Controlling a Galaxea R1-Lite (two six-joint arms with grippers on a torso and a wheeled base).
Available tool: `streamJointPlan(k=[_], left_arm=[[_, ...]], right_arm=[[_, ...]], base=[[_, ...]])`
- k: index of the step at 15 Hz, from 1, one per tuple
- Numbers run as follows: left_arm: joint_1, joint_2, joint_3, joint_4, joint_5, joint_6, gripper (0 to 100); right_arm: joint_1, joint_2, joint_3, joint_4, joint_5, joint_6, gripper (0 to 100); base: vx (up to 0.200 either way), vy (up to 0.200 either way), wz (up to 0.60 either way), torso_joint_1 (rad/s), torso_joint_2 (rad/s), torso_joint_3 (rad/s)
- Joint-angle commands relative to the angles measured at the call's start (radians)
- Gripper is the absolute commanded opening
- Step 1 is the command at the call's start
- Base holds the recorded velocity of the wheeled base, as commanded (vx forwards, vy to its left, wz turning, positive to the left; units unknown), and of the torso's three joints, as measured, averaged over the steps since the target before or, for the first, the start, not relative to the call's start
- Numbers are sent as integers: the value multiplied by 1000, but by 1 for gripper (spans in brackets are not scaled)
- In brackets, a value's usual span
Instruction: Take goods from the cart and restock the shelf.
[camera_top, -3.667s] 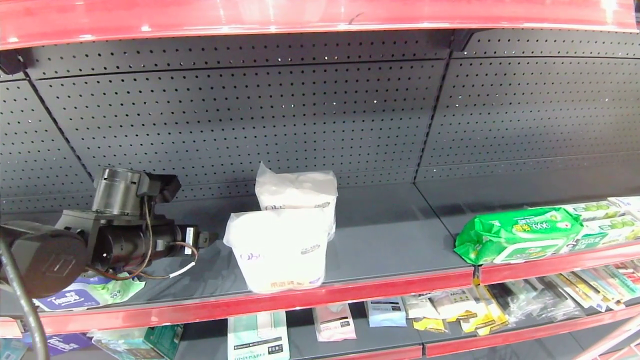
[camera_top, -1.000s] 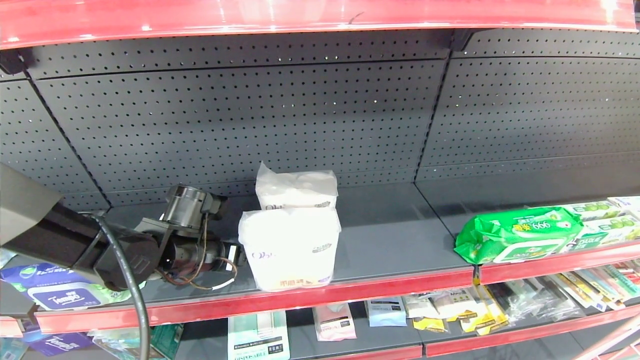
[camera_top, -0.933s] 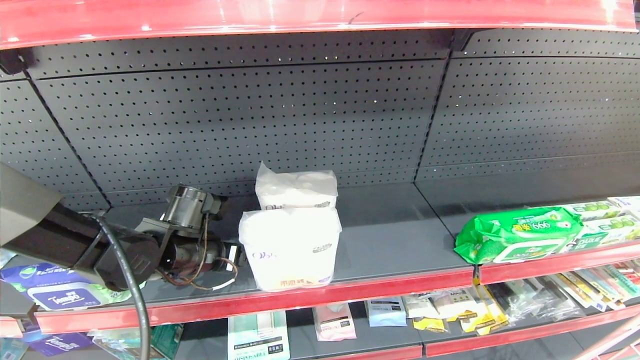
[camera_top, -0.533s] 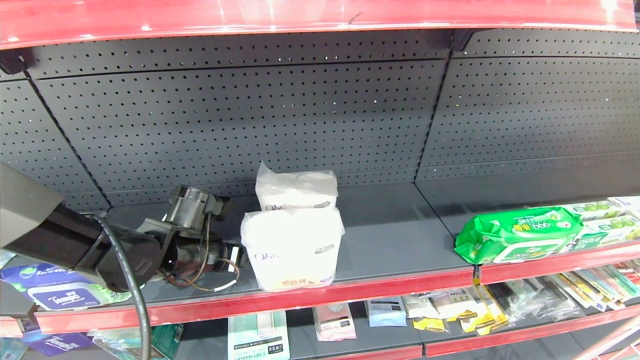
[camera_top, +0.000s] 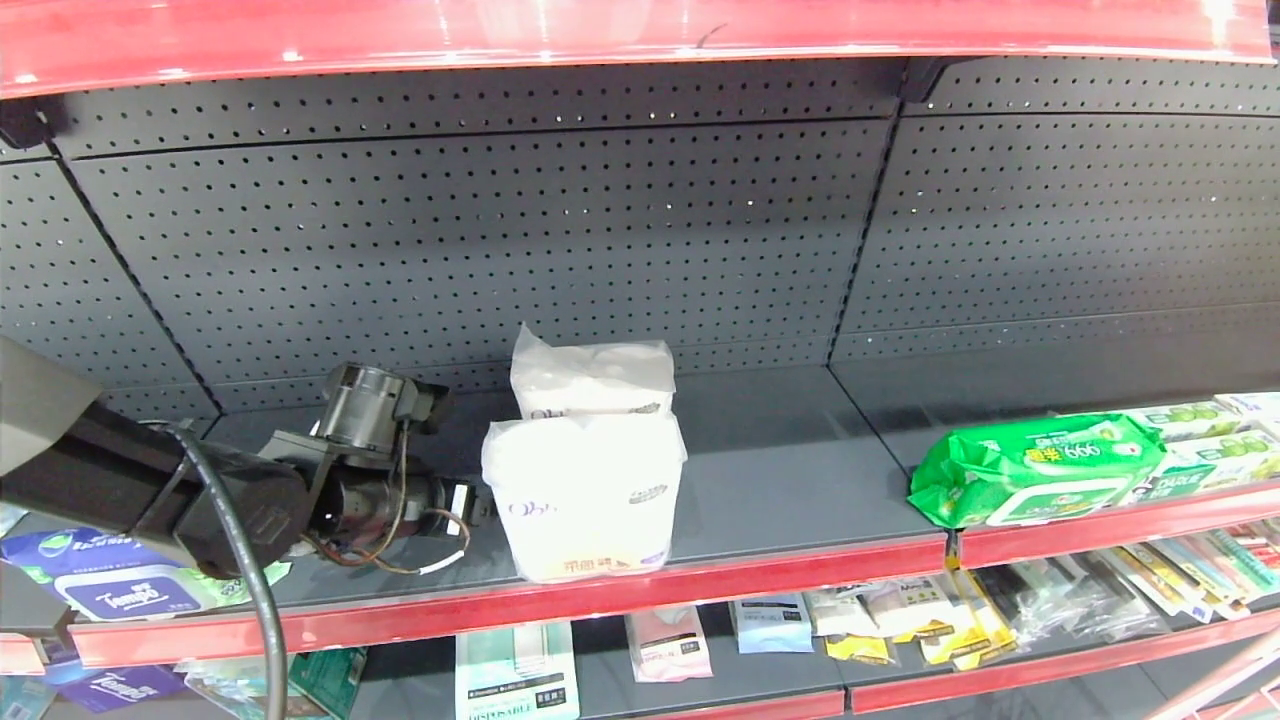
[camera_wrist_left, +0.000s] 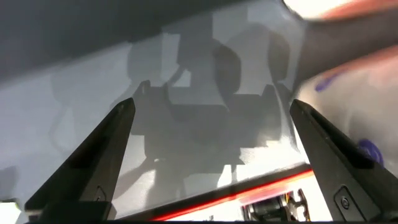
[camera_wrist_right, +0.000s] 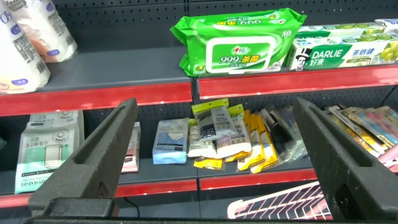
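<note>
Two white tissue packs stand on the grey shelf (camera_top: 780, 480), the front pack (camera_top: 585, 495) at the red edge and the rear pack (camera_top: 590, 378) right behind it. My left gripper (camera_top: 487, 503) lies low on the shelf at the front pack's left side, close to or touching it. In the left wrist view the left gripper (camera_wrist_left: 212, 106) is open with bare shelf between its fingers and the front pack (camera_wrist_left: 348, 74) to one side. My right gripper (camera_wrist_right: 216, 102) is open and holds nothing, out in front of the shelving.
A green wipes pack (camera_top: 1035, 468) and toothpaste boxes (camera_top: 1215, 440) lie at the shelf's right end. A blue-and-white pack (camera_top: 110, 590) sits under my left arm. The lower shelf (camera_wrist_right: 155, 186) holds several small packets. A pink wire basket (camera_wrist_right: 280, 208) is below.
Since 3.7 s ago my left arm has moved right along the shelf and pushed the front pack to the right. In the last half second the arm has eased back slightly left.
</note>
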Motion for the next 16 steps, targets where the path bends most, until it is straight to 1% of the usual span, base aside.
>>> streamJointPlan(k=[1,4,6,7,9,11,12,13,14,15,16], left_arm=[[45,-89,-19,-1,0,4,100],[89,-207,-10,-1,-3,7,100],[106,-275,-13,-1,-6,15,100],[108,-314,-16,-1,-8,27,100],[132,-417,-2,6,-11,64,100],[177,-543,42,47,-32,116,100],[243,-693,104,98,-92,188,100],[309,-810,154,142,-143,246,100],[419,-974,210,239,-210,303,100],[488,-1088,234,328,-252,315,100],[548,-1282,251,499,-290,289,100]], right_arm=[[0,1,0,0,0,-1,100],[0,1,0,0,0,-1,100],[0,1,0,0,0,-1,100],[0,1,0,0,0,-1,100],[0,1,0,0,0,-1,100],[0,1,0,0,0,-1,100],[0,1,0,0,0,-1,100],[0,1,0,0,0,-1,100],[0,1,0,0,0,-1,100],[0,1,0,0,0,-1,100],[0,1,0,0,0,-1,100]], base=[[0,0,0,0,0,0],[0,0,0,0,0,0],[0,0,0,0,0,0],[0,0,0,0,0,0],[0,0,0,0,0,0],[0,0,0,0,0,0],[0,0,0,0,0,0],[0,0,0,0,0,0],[0,0,0,0,0,0],[0,0,0,0,0,0],[0,0,0,0,0,0]])
